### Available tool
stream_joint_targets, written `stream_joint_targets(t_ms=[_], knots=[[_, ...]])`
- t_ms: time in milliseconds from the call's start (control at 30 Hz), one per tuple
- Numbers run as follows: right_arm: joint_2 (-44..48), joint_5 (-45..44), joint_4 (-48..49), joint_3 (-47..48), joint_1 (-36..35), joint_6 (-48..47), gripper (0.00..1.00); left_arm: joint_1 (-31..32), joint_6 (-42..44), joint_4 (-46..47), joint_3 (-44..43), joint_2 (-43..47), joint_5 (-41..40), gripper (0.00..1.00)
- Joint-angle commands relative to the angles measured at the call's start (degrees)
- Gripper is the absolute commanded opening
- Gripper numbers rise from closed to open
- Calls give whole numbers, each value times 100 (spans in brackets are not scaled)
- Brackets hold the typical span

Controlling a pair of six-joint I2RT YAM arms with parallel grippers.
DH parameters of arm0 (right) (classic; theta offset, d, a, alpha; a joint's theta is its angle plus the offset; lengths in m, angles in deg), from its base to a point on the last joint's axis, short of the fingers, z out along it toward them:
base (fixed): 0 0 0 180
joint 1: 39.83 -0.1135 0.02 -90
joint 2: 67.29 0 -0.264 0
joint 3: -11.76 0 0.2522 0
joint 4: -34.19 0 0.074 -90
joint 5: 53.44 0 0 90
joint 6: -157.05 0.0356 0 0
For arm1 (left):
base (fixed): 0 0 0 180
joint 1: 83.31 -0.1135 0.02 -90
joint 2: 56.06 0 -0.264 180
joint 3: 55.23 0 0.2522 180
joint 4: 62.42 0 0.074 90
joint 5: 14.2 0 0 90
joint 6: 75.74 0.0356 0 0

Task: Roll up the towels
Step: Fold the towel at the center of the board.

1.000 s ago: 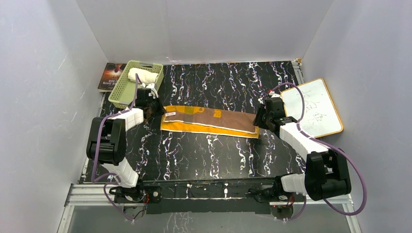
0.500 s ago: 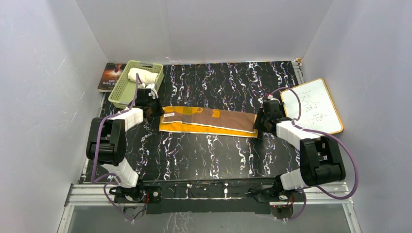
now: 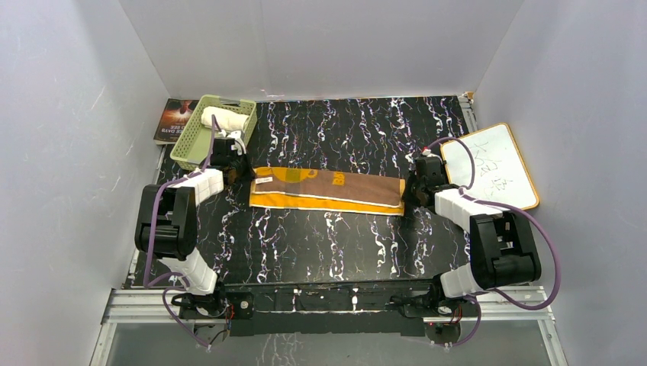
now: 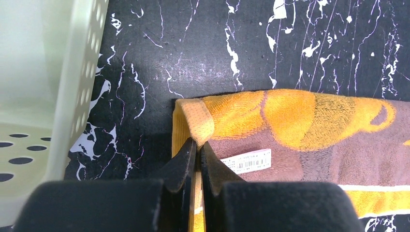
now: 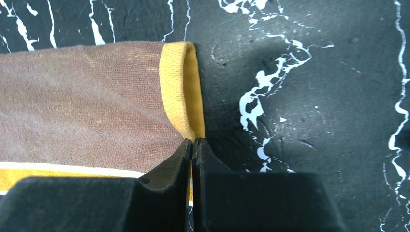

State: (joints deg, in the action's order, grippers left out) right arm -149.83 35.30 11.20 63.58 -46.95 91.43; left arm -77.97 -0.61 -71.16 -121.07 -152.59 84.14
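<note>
the brown towel lies flat across the table's middle, left gripper and right gripper each clamped tight on a sliver of its 2 end hems, so either thin bite could slip once rolling tugs.

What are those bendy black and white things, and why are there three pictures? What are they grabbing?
Those are two robot arms bolted to the near edge of a black marbled table. One picture looks down from above; the other two come from small cameras on each wrist, so everything there looks close up. A long brown towel with orange-yellow pattern lies flat in the middle. The left claw pinches one end and the right claw the other, both shut. A cream towel, already rolled, sits in the green basket. A book lies by the basket, a white board on the right.
</note>
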Motion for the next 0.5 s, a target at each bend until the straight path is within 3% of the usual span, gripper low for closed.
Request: stream_joint_targets(t_ms=[0,267,333,367,467], knots=[[368,-21,97,144,211,48,0,-109,93,-149,-192,132,-66,0],[357,81,36,140,298,75,0,-198,-28,-185,-222,31,52,2],[351,190,68,124,299,76,0,-200,-107,-242,-260,21,170,28],[365,245,71,123,303,71,0,-193,-144,-268,-275,14,268,36],[396,416,47,126,301,16,12,-190,-295,-319,-259,129,576,44]])
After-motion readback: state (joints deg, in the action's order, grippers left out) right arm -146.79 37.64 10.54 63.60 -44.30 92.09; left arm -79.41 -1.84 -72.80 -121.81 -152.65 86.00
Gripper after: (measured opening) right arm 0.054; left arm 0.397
